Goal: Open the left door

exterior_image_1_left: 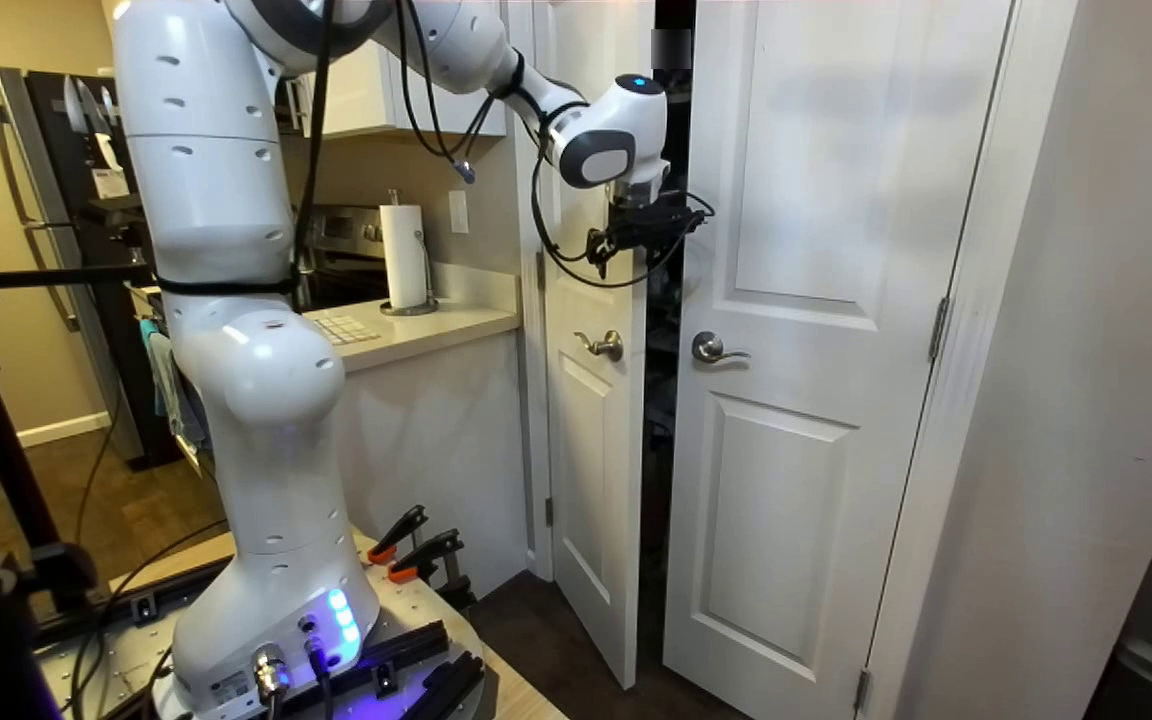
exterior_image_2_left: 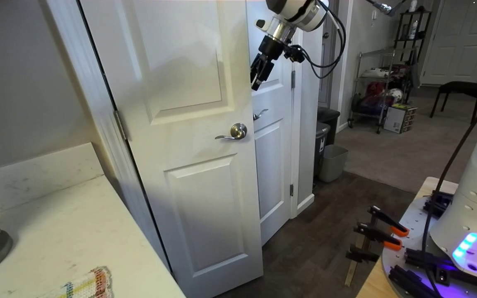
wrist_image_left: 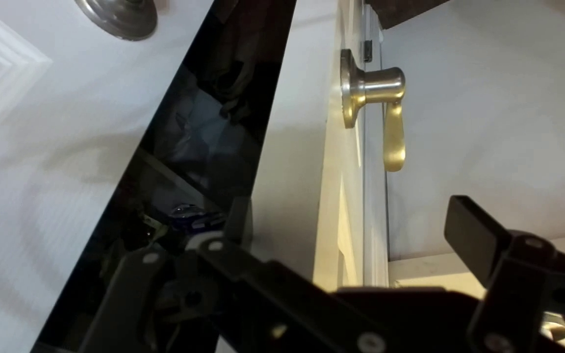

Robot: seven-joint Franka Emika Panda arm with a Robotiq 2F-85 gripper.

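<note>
Door [exterior_image_1_left: 596,420] on the left, white and panelled, hinged beside the counter [exterior_image_1_left: 466,320]: stands upright and ajar in both exterior views, just beside the gripper [wrist_image_left: 348,215]. Only one arm [exterior_image_1_left: 246,360] to use. Jaws spread wide, gripping nothing. In the wrist view, free edge [wrist_image_left: 297,137] directly between the spread fingers [wrist_image_left: 476,240], with the long upright axis running down and away past the tips. One finger toward the dark gap [wrist_image_left: 199,137], the opposite one out over the room side. Fingertips [exterior_image_2_left: 262,76] just beside that same edge in an exterior view. Contact with the edge, or reach behind it: cannot tell.

Lever handle [wrist_image_left: 394,117] below the jaws, apart from them; likely needs no turning, given an edge standing free. More probably calls for setting the gap-side finger behind the free edge, or clamping the edge itself, then drawing outward in an arc about the hinge [exterior_image_2_left: 120,125].

Sideways, narrow room: right leaf [exterior_image_1_left: 826,350] close across the gap, hence a risk of scraping there. Outward, more room: dark floor [exterior_image_2_left: 329,215] before the door, reaching to the table [exterior_image_2_left: 443,185] and its clamps [exterior_image_2_left: 375,232]. Counter near the hinge side, likely a stop for any wide swing, perhaps with the handle meeting it first.
</note>
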